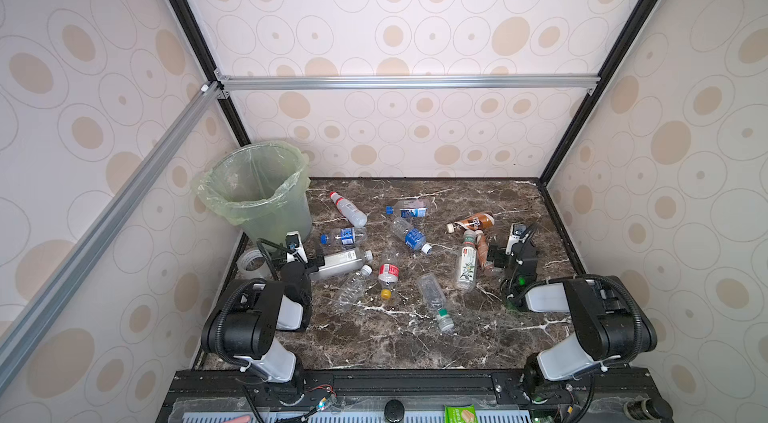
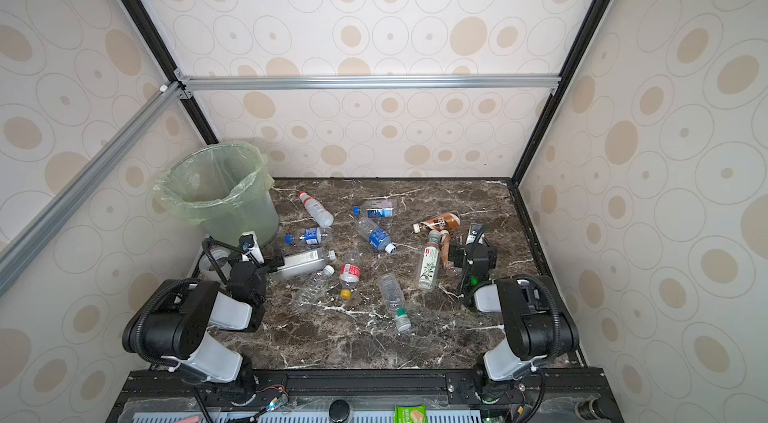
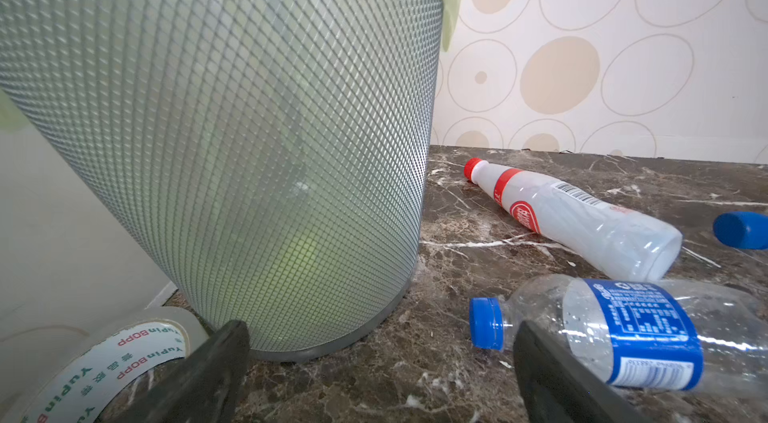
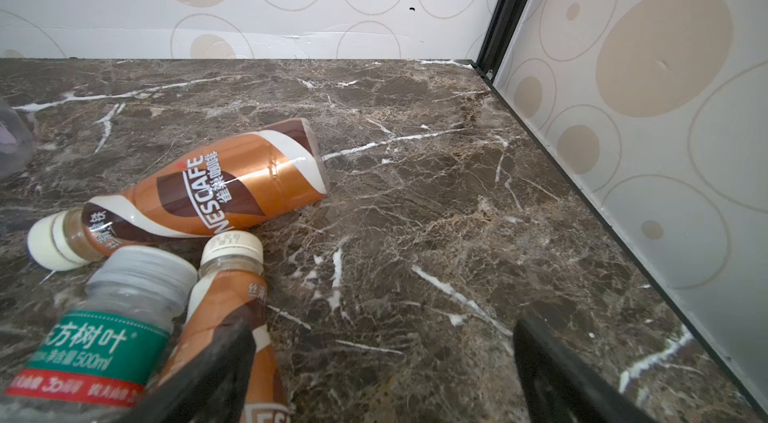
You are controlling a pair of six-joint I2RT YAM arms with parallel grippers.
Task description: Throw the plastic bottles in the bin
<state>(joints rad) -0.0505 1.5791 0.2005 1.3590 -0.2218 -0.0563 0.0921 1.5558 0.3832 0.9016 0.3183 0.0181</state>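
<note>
Looking across your brown marble tabletop (image 1: pixel 395 342), boxed in by cream walls (image 1: pixel 395 26) printed with tan ovals, you find the bin (image 1: pixel 266 200) at far left: translucent, mesh-textured, a pale green bag folded over its rim. A tape roll (image 3: pixel 104 362) marked "Yupin BOPP" sits just beside its base, near your left gripper (image 3: pixel 380 333), jaws spread and empty. The plastic bottles (image 1: pixel 411 236) lie scattered mid-table. A Nescafe bottle (image 4: pixel 216 188) and a green-banded bottle (image 4: pixel 99 342) reading "500ml" lie by your right gripper (image 4: pixel 384 329), also spread wide.

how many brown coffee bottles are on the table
2. One brown coffee bottle lies on its side, right of centre toward the back; the other lies just in front, beside the green-labelled bottle. Others could be hidden in the bin.
</note>
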